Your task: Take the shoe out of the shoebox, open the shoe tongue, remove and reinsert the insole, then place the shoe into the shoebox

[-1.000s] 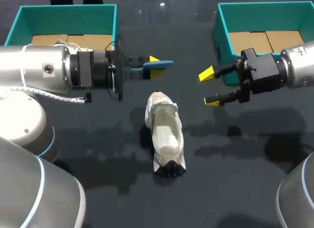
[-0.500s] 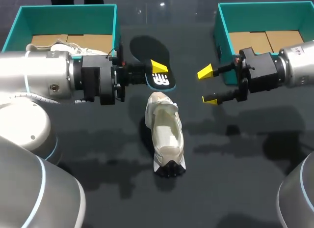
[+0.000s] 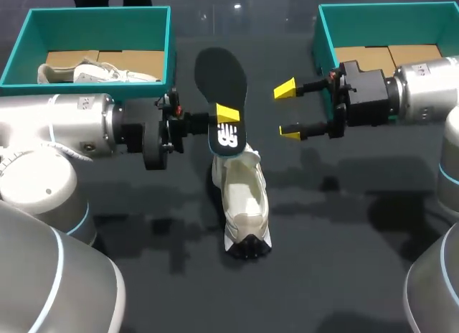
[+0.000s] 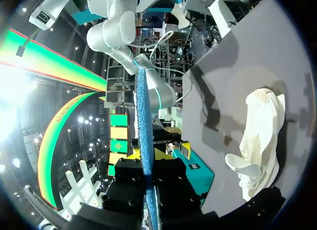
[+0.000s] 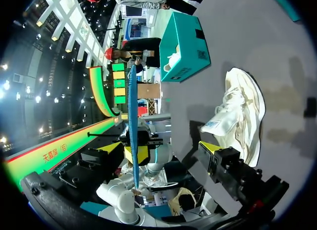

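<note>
Insole (image 3: 221,78) hides 1 left gripper (image 3: 224,120) fingertip and part of the shoe (image 3: 244,197).

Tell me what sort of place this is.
Likely a robot test bench for shoe handling: dark table, teal left shoebox and right shoebox, left claw shut on an insole near a white shoe.

insole (image 3: 221,74) being clamped by left gripper (image 3: 226,118) just beyond shoe (image 3: 244,197); right gripper (image 3: 287,111) being held with fingers apart, right of shoe
</note>
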Action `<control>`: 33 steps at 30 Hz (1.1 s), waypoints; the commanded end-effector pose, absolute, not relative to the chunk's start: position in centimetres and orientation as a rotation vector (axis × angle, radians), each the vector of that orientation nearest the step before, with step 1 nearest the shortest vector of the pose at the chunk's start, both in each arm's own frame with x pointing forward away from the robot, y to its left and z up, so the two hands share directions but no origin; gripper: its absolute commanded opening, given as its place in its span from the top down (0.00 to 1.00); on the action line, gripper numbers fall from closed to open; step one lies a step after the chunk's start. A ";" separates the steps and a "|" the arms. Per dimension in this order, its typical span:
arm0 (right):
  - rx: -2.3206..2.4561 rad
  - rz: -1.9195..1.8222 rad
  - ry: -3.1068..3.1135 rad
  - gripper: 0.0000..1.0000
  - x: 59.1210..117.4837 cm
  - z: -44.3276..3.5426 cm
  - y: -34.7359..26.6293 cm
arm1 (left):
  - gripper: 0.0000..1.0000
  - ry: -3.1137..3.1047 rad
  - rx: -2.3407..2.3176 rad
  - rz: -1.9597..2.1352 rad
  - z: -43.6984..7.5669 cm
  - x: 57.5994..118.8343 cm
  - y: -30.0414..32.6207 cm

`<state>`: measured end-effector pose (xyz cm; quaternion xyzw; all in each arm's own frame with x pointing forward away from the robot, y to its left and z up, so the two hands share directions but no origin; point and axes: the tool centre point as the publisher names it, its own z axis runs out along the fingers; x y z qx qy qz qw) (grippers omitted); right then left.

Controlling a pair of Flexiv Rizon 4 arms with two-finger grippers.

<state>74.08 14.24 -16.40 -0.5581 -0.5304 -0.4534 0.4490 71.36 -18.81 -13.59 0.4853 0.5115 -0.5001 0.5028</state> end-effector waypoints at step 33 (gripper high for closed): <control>-1.325 -1.174 -1.339 0.34 76.0 -15.9 19.6 | 1.00 1.254 1.184 -1.132 -16.8 72.1 -23.2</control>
